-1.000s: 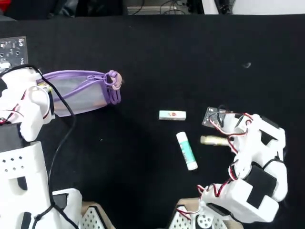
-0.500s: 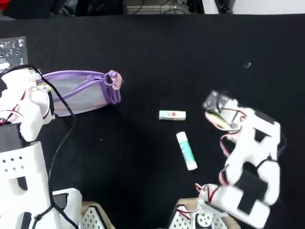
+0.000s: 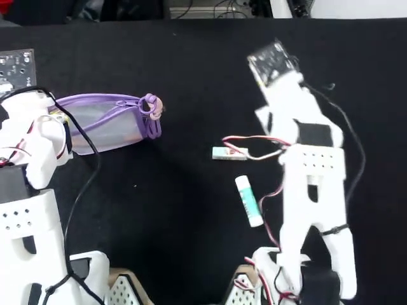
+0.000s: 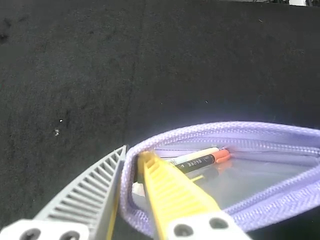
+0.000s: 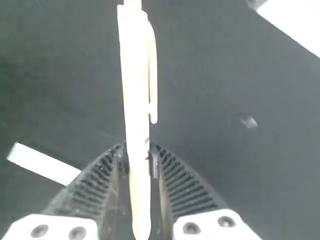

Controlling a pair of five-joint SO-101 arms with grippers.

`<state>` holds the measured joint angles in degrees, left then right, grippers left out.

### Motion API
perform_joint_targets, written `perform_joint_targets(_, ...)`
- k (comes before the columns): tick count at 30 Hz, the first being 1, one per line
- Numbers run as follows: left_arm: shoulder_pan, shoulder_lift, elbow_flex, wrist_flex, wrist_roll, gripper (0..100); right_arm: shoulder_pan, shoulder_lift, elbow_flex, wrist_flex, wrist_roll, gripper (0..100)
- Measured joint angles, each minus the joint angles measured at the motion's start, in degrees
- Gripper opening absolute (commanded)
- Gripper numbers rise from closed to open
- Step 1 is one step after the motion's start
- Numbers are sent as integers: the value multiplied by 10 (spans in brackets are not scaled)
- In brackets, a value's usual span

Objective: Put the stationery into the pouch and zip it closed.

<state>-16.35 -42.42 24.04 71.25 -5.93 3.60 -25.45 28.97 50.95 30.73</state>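
Right gripper (image 5: 136,150) clamps pen (image 5: 135,75) off the table (image 3: 191,76), toward its far edge. Left gripper (image 4: 131,157) pinches pouch (image 4: 225,129) rim at the left edge, mouth open. Best: bring pen in lengthwise, low, alongside the markers (image 4: 200,159); keep its clip (image 5: 153,100) off the rim.

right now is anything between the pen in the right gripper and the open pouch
Nothing visible does. The pen is clamped in the right gripper, and bare table lies between it and the pouch, whose rim the left gripper holds open. The eraser and glue stick lie flat, off that line.
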Motion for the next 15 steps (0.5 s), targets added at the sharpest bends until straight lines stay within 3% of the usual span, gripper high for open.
perform_joint_targets(7, 0, 0, 0, 0, 0, 29, -94, -1, -91, -13, -206, 11)
perform_joint_targets(15, 0, 0, 2, 0, 0, 29, -171, -42, -107, -98, -351, 11)
